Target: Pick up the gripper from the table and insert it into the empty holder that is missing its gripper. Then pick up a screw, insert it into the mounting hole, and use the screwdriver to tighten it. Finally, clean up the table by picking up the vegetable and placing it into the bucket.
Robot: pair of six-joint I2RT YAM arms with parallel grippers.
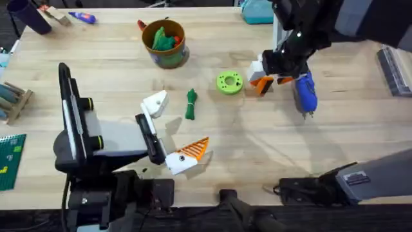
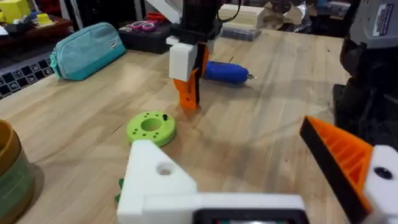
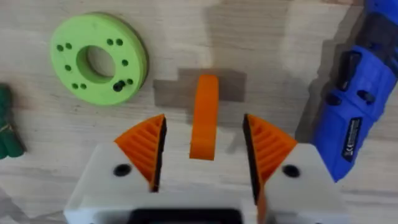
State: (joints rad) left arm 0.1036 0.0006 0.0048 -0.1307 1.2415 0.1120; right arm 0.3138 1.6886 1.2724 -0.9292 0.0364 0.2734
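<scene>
Wooden tabletop is carrying everything, with clutter sitting along the far edge.

The gripper (image 3: pixel 204 116) is lying flat on the wood between the green ring (image 3: pixel 99 58) and the screwdriver (image 3: pixel 350 118), well apart from the holder (image 1: pixel 155 103) on the left gripper across the table. The right gripper (image 3: pixel 202 149) is hanging directly above it, fingers spread wide with one ribbed pad on each side and neither pad touching it.

Risks, judged from this moment:
- The part is lying narrow and long between the pads; if the pads are closing off centre, it may be pivoting or squirting out toward the ring.
- The screwdriver is lying just beside the outer pad; a descent drifting that way could be nudging it and rolling it off.
- A grasp too near one end would be leaving the part skewed for insertion into the holder.

Pose: the right arm is reaching forward over the far right of the table, wrist pointing straight down. The left gripper (image 1: pixel 183 154) is raised above the table, its fingers parted and holding nothing. The vegetable (image 1: pixel 190 103) is lying near the holder, the bucket (image 1: pixel 165 44) farther back.
</scene>
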